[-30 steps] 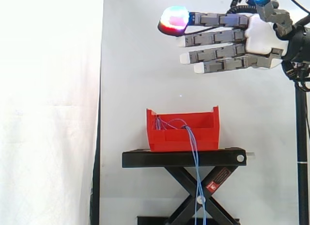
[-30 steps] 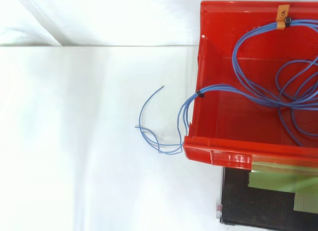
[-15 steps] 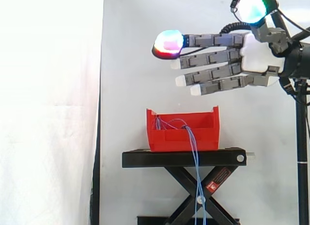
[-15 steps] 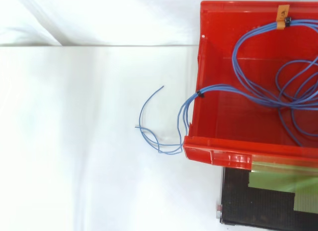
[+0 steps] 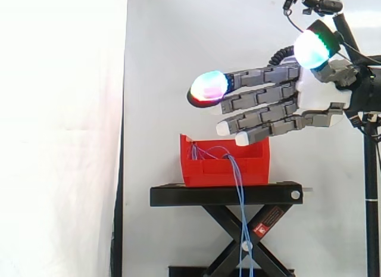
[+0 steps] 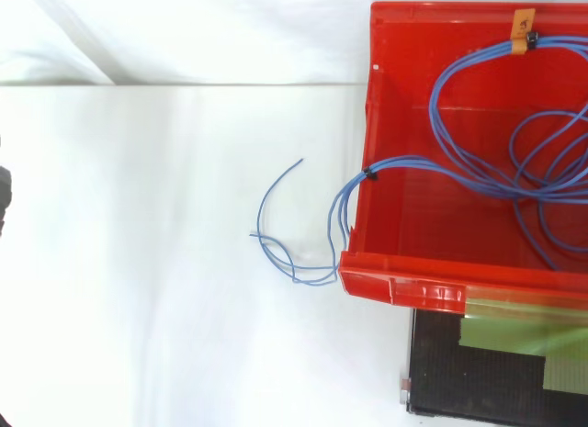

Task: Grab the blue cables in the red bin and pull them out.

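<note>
The red bin stands on the black stand. Blue cables lie coiled inside the bin; one bundle crosses its wall and ends in loose strands outside. In the side view the cables hang over the bin's front and down past the stand. My hand hovers just above the bin's right part, open, with straight fingers pointing left and tilted slightly down. Its lowest fingertips hang close over the bin's rim and touch nothing.
A white curtain hangs behind and to the left. The stand's crossed legs lie below the bin. A dark shape sits at the left edge of the top view. Green tape lies on the stand's top.
My hand has come down toward the bin and tilted its fingers downward. The cables and bin have not moved. A dark shape has appeared at the top view's left edge.
</note>
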